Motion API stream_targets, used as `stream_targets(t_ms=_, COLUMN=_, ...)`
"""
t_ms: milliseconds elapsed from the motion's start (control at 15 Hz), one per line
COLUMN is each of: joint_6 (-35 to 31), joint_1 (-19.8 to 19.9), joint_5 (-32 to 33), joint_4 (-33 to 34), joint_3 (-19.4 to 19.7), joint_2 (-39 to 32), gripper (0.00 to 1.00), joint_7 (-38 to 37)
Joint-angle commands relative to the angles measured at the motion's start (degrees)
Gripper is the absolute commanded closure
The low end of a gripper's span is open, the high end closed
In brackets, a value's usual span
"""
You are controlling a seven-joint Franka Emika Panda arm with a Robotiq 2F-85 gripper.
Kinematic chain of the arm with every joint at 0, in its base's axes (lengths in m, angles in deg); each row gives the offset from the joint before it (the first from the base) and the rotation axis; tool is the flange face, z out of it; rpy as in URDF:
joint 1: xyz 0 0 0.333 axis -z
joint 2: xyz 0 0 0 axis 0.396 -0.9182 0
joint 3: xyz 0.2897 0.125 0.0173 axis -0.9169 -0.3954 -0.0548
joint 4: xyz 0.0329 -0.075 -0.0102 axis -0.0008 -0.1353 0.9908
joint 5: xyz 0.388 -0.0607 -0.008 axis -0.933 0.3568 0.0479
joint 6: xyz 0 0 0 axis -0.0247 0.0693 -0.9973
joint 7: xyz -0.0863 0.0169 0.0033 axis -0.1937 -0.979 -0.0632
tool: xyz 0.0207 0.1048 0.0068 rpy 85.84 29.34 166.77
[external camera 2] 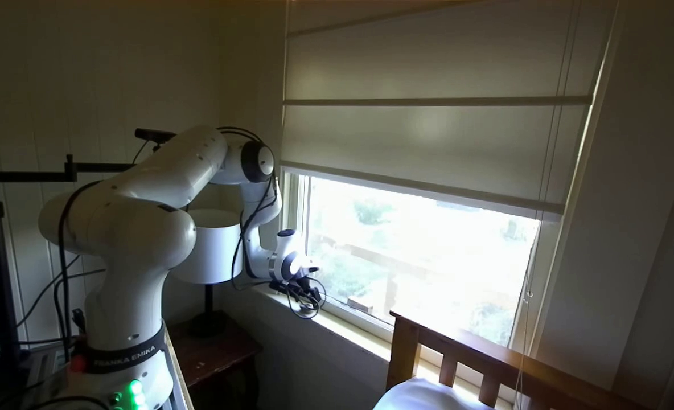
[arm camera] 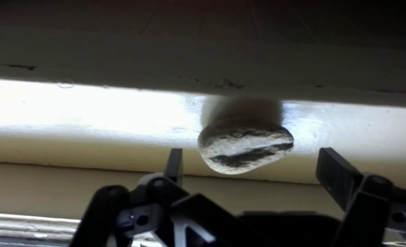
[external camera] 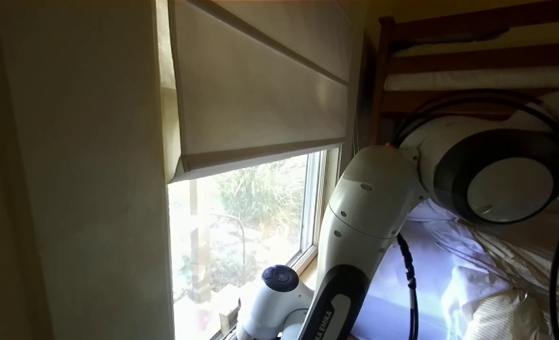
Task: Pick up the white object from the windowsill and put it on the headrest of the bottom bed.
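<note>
Your end effector (arm camera: 252,164) is spread wide in the wrist view, with nothing in its grasp. Framed between its two black finger pads (arm camera: 336,178) there, you have the task's white object: a rounded stone (arm camera: 244,151) streaked pale and dark, resting on the windowsill (arm camera: 86,113). It appears nearer the pad at picture left, with a visible gap to each, and its shadow falls toward the sill's room-side edge. You can't tell from this angle whether the pads are level with it.

In an exterior view, your arm (external camera 2: 172,171) reaches down to the sill under the beige blind (external camera 2: 428,136), with a white-shaded lamp (external camera 2: 212,253) behind it. The orange-brown headrest (external camera 2: 479,353) stands farther along the window, well apart from your end effector. The bottom bed (external camera: 473,278), in rumpled white-lavender sheets, shows behind the arm in an exterior view.
</note>
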Motion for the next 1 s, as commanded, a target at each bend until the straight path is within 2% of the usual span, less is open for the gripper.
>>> stream_targets(t_ms=0, joint_6=2.3, joint_1=0.2, joint_5=-1.8, joint_4=3.6, joint_3=-0.3, joint_2=-2.2, gripper=0.0, joint_7=0.9)
stream_targets(t_ms=933, joint_6=5.7, joint_1=-1.0, joint_5=-1.5, joint_4=5.1, joint_3=0.8, joint_2=-3.0, gripper=0.0, joint_7=-1.0)
